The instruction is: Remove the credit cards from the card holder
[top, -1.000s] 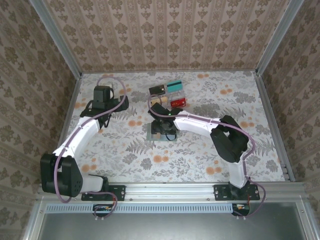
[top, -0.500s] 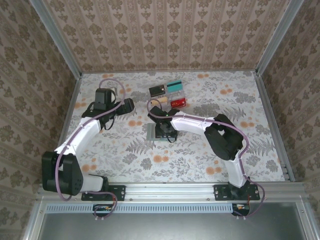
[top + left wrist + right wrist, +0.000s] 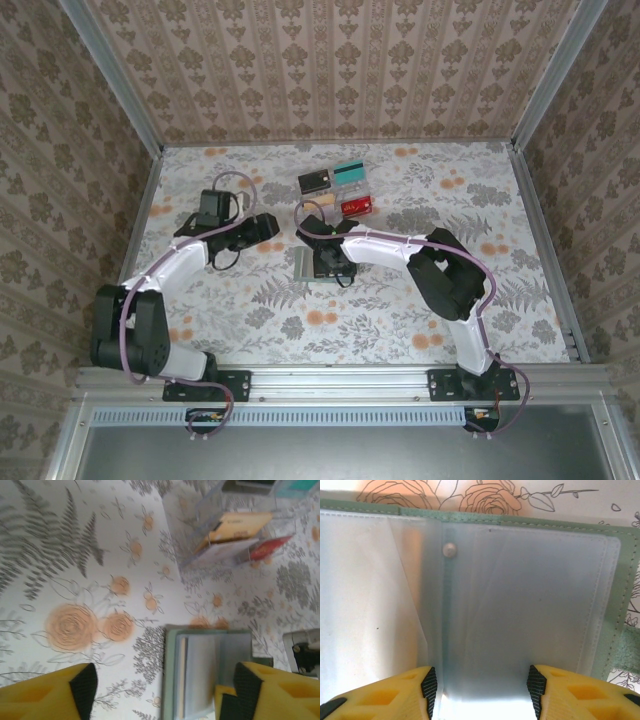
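1. left gripper (image 3: 164, 682): jaws spread, empty, still well above the table (image 3: 240, 320), coming down toward the holder, probably ready to steady it.
2. card holder (image 3: 207, 667): mid-table, opened flat, pale pocket side up for access.
3. right gripper (image 3: 481, 685): jaws apart, straddling one pocket sleeve; actual pinch not discernible; pockets seemingly empty.
4. credit cards (image 3: 349, 170): teal, dark, red, orange-yellow, parked in clear boxes (image 3: 200, 535) just beyond.

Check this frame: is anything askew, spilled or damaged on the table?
Nothing spilled or damaged. The grey-green folding card holder lies open and flat under the right claw. Only the orange-yellow plastic card looks slightly off, leaning at a slant inside its clear plastic box.
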Action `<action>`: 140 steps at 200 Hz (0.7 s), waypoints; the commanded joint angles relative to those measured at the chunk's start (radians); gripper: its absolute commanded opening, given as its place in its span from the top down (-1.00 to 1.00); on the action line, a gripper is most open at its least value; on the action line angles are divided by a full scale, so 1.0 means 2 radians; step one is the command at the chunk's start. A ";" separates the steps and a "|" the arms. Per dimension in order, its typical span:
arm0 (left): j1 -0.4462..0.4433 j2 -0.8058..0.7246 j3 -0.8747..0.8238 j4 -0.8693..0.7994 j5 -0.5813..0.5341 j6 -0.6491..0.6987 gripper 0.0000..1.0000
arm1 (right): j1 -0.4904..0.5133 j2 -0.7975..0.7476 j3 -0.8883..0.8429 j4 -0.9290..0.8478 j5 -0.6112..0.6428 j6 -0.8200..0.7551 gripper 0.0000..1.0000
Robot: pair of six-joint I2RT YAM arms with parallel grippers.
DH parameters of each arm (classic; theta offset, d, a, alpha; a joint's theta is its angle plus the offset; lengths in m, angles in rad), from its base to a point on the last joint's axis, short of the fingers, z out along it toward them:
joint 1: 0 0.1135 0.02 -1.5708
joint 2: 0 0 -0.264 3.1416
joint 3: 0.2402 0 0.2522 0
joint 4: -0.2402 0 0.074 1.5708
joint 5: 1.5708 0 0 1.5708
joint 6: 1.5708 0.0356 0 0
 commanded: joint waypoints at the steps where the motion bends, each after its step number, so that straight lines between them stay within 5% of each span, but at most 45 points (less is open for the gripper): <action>1: -0.008 0.025 0.003 0.007 0.080 -0.012 -0.34 | -0.007 0.024 -0.021 -0.023 0.014 0.012 -0.09; 53: -0.050 0.068 0.026 -0.009 0.099 -0.036 -0.09 | -0.011 0.026 -0.035 -0.010 0.009 0.019 -0.01; 140: -0.078 0.148 0.049 0.018 0.127 -0.041 0.03 | -0.012 0.023 -0.044 0.002 0.003 0.021 0.00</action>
